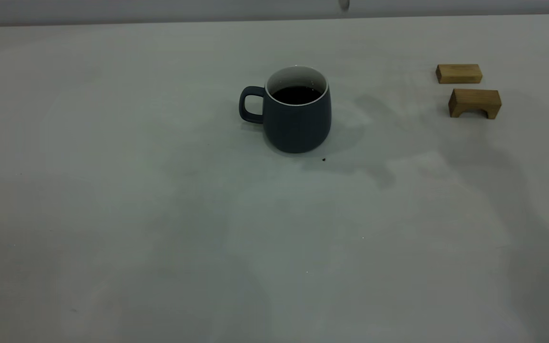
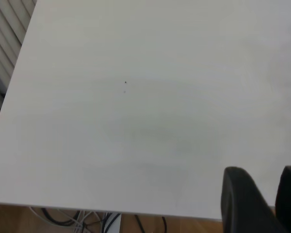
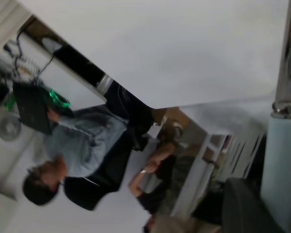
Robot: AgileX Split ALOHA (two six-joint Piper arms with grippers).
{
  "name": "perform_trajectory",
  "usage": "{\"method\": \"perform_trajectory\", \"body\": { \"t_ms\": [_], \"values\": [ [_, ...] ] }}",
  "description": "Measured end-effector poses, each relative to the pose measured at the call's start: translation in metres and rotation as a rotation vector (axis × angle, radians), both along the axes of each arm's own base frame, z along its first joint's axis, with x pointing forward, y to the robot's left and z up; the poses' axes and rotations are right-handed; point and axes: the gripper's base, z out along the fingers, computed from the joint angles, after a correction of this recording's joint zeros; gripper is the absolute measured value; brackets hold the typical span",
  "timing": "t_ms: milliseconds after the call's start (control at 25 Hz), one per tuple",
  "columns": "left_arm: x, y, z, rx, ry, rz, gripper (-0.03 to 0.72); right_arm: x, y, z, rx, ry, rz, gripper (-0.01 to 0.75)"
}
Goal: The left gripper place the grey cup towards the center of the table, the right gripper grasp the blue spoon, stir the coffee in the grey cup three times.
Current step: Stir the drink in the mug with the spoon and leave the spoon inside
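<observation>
The grey cup stands upright near the middle of the table, its handle toward the left. Dark coffee fills it well below the white rim. In the right wrist view the blue spoon runs from its pale blue handle up to a metal neck, and my right gripper is shut on the handle, high off the table. A small grey tip, probably the spoon's metal end, shows at the exterior view's top edge, above and behind the cup. My left gripper is open with nothing in it, over bare table near an edge.
Two wooden blocks lie at the right of the table, a flat one and an arch-shaped one in front of it. A tiny dark speck sits by the cup's base. The right wrist view shows people seated beyond the table's far edge.
</observation>
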Motion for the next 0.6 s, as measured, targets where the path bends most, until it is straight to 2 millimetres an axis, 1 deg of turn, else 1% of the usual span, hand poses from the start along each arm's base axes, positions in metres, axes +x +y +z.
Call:
{"method": "perform_trajectory", "body": {
  "t_ms": [120, 240, 440, 600],
  "values": [
    [0.000, 0.000, 0.000, 0.000, 0.000, 0.000, 0.242, -0.002, 0.005, -0.002, -0.001, 0.100, -0.055, 0.136],
    [0.000, 0.000, 0.000, 0.000, 0.000, 0.000, 0.242, 0.001, 0.009, -0.013, 0.031, 0.138, -0.069, 0.136],
    [0.000, 0.000, 0.000, 0.000, 0.000, 0.000, 0.242, 0.010, 0.015, -0.043, 0.122, 0.173, -0.091, 0.136],
    [0.000, 0.000, 0.000, 0.000, 0.000, 0.000, 0.242, 0.017, 0.010, -0.063, 0.161, 0.191, -0.128, 0.136]
  ]
}}
